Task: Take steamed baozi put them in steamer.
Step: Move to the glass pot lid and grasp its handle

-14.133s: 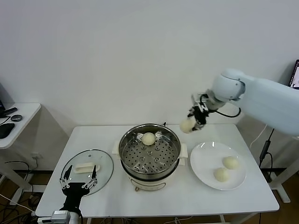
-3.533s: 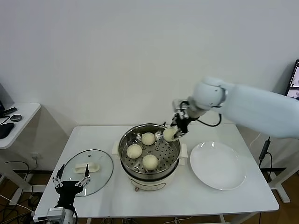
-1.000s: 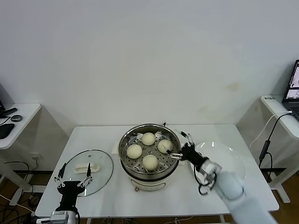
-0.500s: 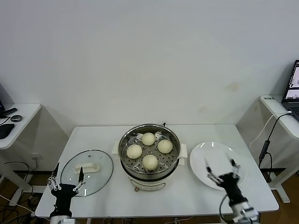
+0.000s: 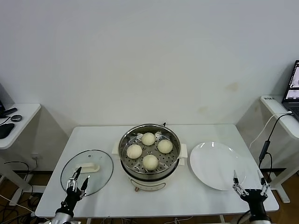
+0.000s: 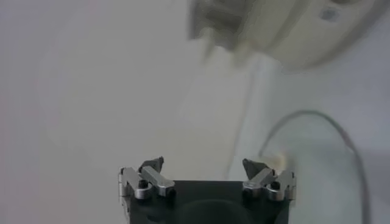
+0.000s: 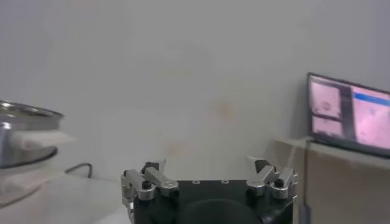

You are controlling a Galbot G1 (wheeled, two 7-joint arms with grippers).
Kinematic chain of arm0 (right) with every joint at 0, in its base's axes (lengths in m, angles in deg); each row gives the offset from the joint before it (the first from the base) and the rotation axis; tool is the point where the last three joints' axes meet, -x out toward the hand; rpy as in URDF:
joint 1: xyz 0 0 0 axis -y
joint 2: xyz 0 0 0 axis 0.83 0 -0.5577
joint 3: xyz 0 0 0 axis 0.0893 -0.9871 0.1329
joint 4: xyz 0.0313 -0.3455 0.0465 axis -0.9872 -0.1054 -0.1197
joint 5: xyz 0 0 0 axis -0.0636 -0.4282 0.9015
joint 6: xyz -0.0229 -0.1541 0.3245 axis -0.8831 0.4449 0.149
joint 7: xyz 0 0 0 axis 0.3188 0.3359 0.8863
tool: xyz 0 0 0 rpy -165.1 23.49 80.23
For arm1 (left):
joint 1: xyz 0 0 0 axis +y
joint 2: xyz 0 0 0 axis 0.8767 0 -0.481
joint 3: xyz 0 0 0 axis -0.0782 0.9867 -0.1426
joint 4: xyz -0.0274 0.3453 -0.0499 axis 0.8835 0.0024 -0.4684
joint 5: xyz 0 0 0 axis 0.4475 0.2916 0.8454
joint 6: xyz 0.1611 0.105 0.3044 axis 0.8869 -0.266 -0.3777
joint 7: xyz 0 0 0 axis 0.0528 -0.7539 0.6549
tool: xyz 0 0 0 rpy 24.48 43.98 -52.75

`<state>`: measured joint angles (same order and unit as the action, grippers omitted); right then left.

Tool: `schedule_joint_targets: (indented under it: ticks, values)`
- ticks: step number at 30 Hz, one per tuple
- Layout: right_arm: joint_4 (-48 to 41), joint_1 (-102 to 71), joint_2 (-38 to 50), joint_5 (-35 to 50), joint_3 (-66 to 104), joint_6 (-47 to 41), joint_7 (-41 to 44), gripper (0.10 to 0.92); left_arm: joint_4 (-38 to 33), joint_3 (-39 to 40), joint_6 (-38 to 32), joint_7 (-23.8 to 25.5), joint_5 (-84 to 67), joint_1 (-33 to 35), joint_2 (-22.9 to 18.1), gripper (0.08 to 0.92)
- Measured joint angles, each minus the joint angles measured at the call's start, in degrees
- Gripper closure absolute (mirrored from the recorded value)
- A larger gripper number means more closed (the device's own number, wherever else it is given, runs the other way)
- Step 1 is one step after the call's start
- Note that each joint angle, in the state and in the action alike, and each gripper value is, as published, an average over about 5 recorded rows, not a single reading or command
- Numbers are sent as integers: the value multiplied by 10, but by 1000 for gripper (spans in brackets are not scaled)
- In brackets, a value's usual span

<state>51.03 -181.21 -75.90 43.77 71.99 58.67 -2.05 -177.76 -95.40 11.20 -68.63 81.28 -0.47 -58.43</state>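
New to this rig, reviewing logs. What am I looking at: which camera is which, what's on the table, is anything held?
It is a two-armed robot. The wide picture comes from its head camera; the other two come from cameras on its wrists. On the white table sits the steamer with four steamed baozi on its tray, a glass lid to its left and a bare white plate to its right. The left gripper and right gripper sit low at the near edge, both open, holding nothing.

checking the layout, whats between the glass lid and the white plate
In the head view, the steamer stands between the glass lid and the plate, with all four baozi on its perforated tray.
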Motion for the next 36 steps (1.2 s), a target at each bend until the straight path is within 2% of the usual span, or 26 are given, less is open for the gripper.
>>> schedule_joint_targets:
  ticks: [13, 28, 36]
  values:
    - [0, -10, -20, -3, 15, -9, -4, 203, 105, 25, 6, 28, 63, -115, 42, 177]
    - [-2, -15, -27, -11, 9, -13, -5, 203, 182, 48, 6, 46, 73, -197, 49, 189]
    - [0, -19, -30, -19, 2, -13, -5, 203, 209, 51, 3, 45, 69, -214, 47, 407]
